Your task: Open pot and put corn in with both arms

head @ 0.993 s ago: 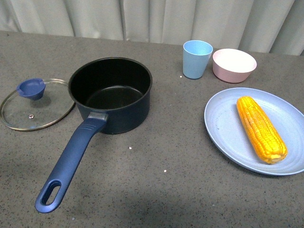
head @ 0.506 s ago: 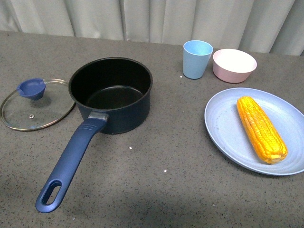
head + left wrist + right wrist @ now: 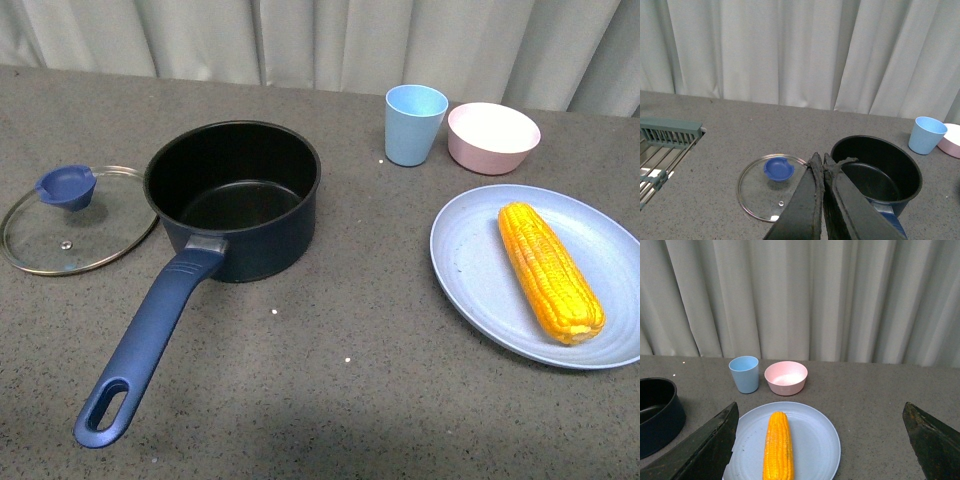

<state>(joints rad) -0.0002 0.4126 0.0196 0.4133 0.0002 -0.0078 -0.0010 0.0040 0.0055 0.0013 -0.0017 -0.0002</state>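
The navy pot (image 3: 235, 195) stands open on the grey table, its long handle (image 3: 150, 335) pointing toward me. It also shows in the left wrist view (image 3: 880, 172) and at the edge of the right wrist view (image 3: 657, 415). The corn (image 3: 550, 270) lies on a blue plate (image 3: 470, 265), also in the right wrist view (image 3: 778, 445). My left gripper (image 3: 823, 162) is shut and empty, held above the table between lid and pot. My right gripper (image 3: 820, 440) is open wide, above and short of the corn. Neither arm shows in the front view.
The glass lid (image 3: 70, 225) with a blue knob (image 3: 67, 186) lies flat left of the pot, also in the left wrist view (image 3: 771, 186). A light-blue cup (image 3: 414, 124) and pink bowl (image 3: 492, 137) stand behind the plate. A dish rack (image 3: 665, 150) is at far left.
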